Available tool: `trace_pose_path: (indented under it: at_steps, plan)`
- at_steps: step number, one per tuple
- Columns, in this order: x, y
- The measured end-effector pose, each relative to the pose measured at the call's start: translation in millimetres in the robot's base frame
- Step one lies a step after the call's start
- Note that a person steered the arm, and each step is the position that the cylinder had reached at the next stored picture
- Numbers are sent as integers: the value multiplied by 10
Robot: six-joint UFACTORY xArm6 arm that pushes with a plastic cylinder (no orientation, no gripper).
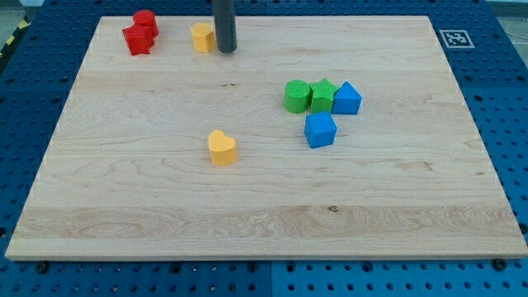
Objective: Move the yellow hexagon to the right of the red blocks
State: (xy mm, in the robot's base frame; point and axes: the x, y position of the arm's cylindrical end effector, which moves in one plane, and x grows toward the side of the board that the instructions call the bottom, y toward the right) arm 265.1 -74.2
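Yellow and six-sided, the small plastic hexagon block [201, 37] sits near the top edge of the pale wooden board [247, 214], and everything else is placed from it here. Just beside it on the view's right stands my tip [226, 49], the lower end of the straight dark rod; the two look to be touching or very nearly so, and I cannot tell which. The rod is a single bare piece with nothing to spread or pinch, and it holds nothing.

Toward the view's left of the yellow hexagon, with a clear strip of board between, are the two red blocks: a red cylinder-like block [146, 21] slightly higher in the view and a red star-shaped block [137, 40] just below it, the pair touching. So the hexagon lies on the right of the red blocks, near them but apart.

Well below the hexagon, about mid-board, lies a yellow heart-shaped block [222, 148], alone. Down and to the view's right of the hexagon, well apart, is a tight cluster: a green cylinder [297, 96], a green star-like block [322, 96] and a blue pointed block [346, 98] in a touching row, with a blue cube-like block [320, 130] just beneath them.

Around the board spreads a blue perforated table surface [495, 74].
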Motion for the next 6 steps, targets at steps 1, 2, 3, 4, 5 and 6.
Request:
trace_pose_path:
  at_steps: [1, 2, 3, 4, 5, 6]
  plan:
    - [-147, -45]
    - [-211, -303]
    - [-288, -591]
    - [-395, -571]
    - [-395, -466]
    - [-589, -723]
